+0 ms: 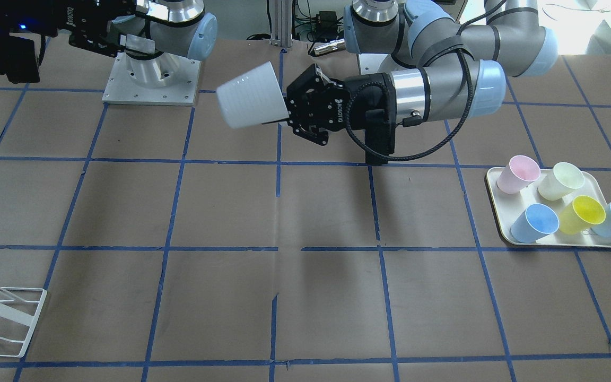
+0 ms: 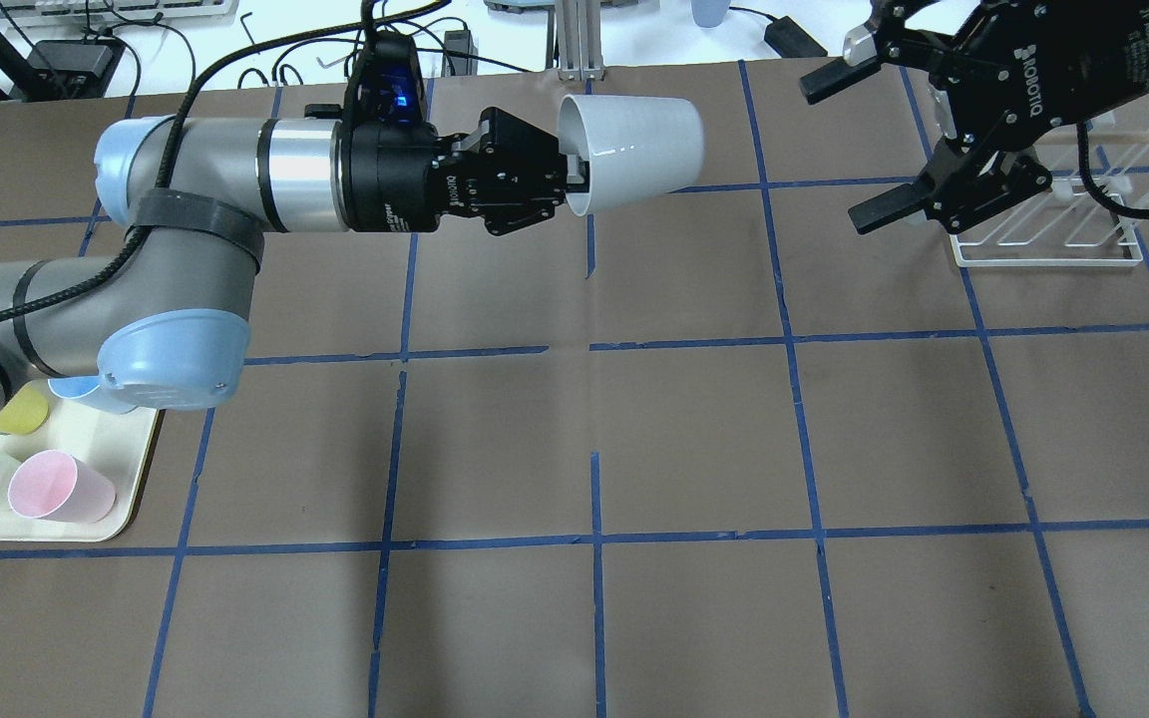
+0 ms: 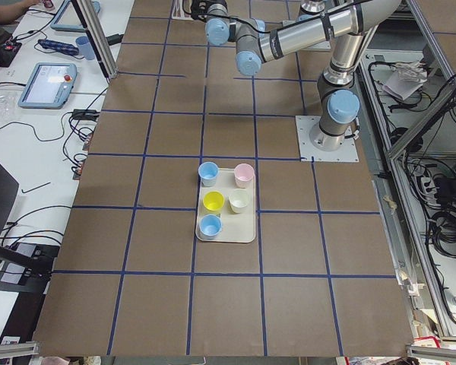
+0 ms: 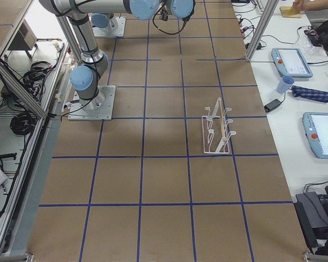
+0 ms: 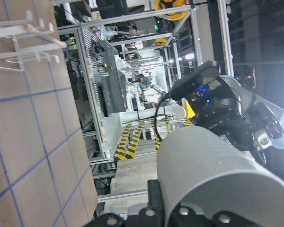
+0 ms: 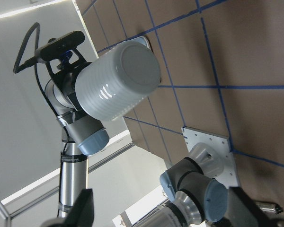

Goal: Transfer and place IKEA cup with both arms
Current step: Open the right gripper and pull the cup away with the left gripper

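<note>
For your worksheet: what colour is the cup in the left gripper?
The cup is pale grey, clearest in the overhead exterior view.

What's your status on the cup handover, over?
Left gripper shut on pale grey IKEA cup, held sideways in the air. Right gripper open, facing cup base, apart from it. Nothing between them; white wire rack behind right gripper.

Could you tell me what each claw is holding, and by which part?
The left claw grips the grey cup by its rim; the right claw is open and holds nothing.
</note>
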{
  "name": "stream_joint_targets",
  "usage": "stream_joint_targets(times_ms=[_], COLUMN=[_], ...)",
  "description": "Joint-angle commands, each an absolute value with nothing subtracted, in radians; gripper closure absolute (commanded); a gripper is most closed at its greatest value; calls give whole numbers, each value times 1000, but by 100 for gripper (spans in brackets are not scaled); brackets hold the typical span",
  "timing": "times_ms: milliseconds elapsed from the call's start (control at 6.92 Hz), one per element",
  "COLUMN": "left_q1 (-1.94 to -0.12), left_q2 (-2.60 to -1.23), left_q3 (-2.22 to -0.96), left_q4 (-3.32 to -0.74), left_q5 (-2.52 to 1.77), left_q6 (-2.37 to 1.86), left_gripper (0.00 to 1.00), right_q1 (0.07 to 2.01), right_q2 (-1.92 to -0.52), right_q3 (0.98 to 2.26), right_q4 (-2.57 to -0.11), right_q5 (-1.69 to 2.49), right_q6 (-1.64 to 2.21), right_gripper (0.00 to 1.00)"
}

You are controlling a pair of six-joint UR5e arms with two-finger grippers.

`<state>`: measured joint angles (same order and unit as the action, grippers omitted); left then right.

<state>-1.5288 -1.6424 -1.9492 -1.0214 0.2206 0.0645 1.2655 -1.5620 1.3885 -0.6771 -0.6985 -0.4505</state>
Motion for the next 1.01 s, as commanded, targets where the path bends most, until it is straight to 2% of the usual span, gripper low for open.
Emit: stream_joint_targets(times_ms=[0,433,867], left_q1=[-1462,-1369,-1179], left_q2=[-1614,-1612,-1588], left_q3=[-1936,-1827,-1822], left_q4=[-1020,-1163,-1254], left_q5=[602,1098,1412], left_q6=[66,229,632], left_gripper=[100,100,100], right_q1=[1267,1323,1474], right_q2=[-1572,-1611,-1606], right_q3=[1384,1384,1417], right_q4=[-880,-1091,-1372], right_q5=[-916,-1171,-1354], right_q6=[-337,-205,-54], right_gripper=[0,0,0])
